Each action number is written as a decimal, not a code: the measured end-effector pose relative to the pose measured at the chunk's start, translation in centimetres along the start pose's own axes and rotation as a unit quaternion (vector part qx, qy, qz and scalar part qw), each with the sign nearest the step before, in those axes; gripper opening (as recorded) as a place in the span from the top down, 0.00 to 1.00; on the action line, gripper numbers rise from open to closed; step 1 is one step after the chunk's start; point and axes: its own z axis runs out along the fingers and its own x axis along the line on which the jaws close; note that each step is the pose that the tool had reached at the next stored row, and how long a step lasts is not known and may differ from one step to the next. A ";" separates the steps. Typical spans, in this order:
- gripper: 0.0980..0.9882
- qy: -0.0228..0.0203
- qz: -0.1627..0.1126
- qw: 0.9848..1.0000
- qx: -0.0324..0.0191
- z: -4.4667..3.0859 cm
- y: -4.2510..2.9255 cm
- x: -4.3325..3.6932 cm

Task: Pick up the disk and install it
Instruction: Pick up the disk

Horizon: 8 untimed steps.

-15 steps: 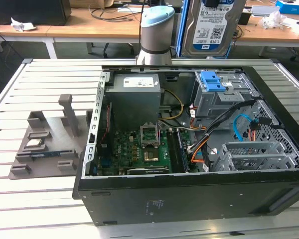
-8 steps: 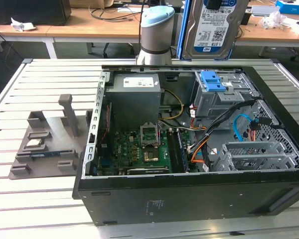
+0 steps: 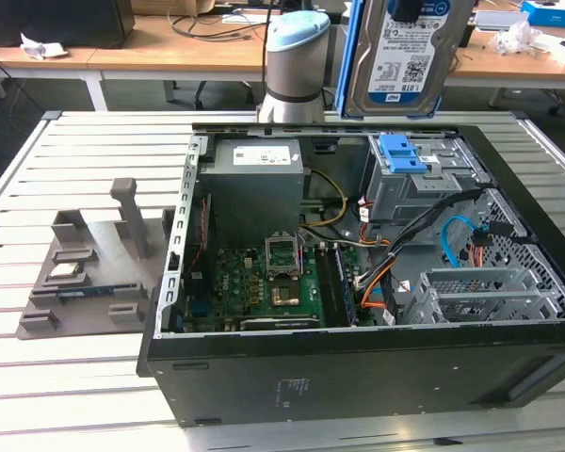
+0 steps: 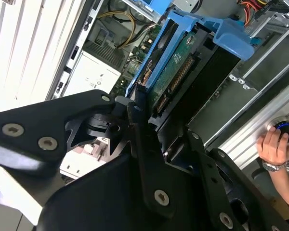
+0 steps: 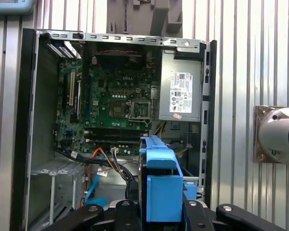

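The gripper [image 4: 159, 120] sits closest to the lens in both wrist views, its black linked fingers [image 4: 135, 144] drawn in against the two broad faces of the disk [image 4: 183, 62] and clamping it, so the tool is closed on the drive rather than standing open. In the second wrist view the disk shows its green circuit board and connector row, framed by the blue plastic bracket. In the first wrist view the disk [image 5: 164, 192] appears edge-on, with the gripper [image 5: 156, 211] gripping it from either side. In the upper right of the exterior view the disk [image 3: 405, 56] hangs upright in the air, its white-and-blue label facing the camera, with the gripper [image 3: 410, 8] at its top edge. It is above the far rim of the open computer case [image 3: 358, 377] and clear of it. Just beneath it in the frame, inside the case, stands a grey drive cage [image 3: 405, 188] with a blue latch. In the lower right of the case there is a perforated metal bay [image 3: 480, 292] beside a looping blue cable [image 3: 452, 240]. The motherboard [image 3: 273, 282] fills the middle of the case and the power supply [image 3: 259, 179] lies behind it. The arm's base [image 3: 297, 66] rises at top centre. A grey parts fixture [image 3: 85, 273] rests on the slatted table [image 3: 75, 395] at the exterior view's left. A person's hand [image 4: 274, 144] wearing a wristwatch appears in the second wrist view, well apart from the disk.
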 end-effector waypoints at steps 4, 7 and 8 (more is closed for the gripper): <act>0.70 0.000 0.000 1.000 0.000 0.04 0.01 0.44; 0.70 0.001 0.000 1.000 0.000 0.07 0.02 0.83; 0.70 0.001 0.000 1.000 0.000 0.07 0.03 0.92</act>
